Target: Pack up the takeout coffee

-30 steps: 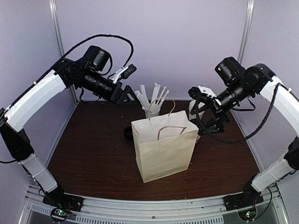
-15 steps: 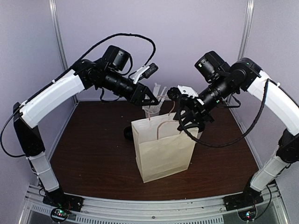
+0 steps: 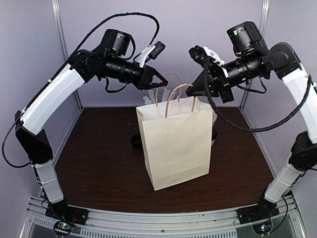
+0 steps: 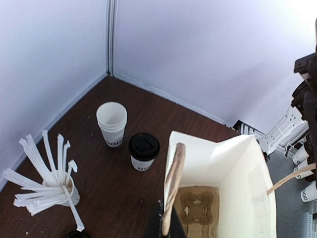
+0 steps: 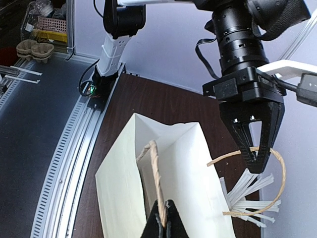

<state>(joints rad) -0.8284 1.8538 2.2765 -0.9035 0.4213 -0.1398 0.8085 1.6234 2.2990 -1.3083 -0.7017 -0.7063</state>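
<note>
The takeout coffee (image 4: 143, 151), a white cup with a black lid, stands on the table just beside the paper bag (image 3: 176, 144); the bag hides most of it in the top view. My left gripper (image 3: 161, 82) is shut on one brown handle (image 4: 173, 183) of the bag. The right gripper (image 3: 199, 91) is shut on the other handle (image 5: 157, 181). Both hold the bag's top up and spread open. A cardboard cup carrier (image 4: 199, 210) lies at the bottom of the bag.
A stack of lidless white cups (image 4: 112, 123) stands behind the coffee. A cup full of white straws (image 4: 54, 186) is near the back wall. A small black object (image 3: 134, 142) lies left of the bag. The enclosure walls are close behind.
Both grippers closed in over the bag, shut on its handles and rose. The bag is still upright with its mouth open.
</note>
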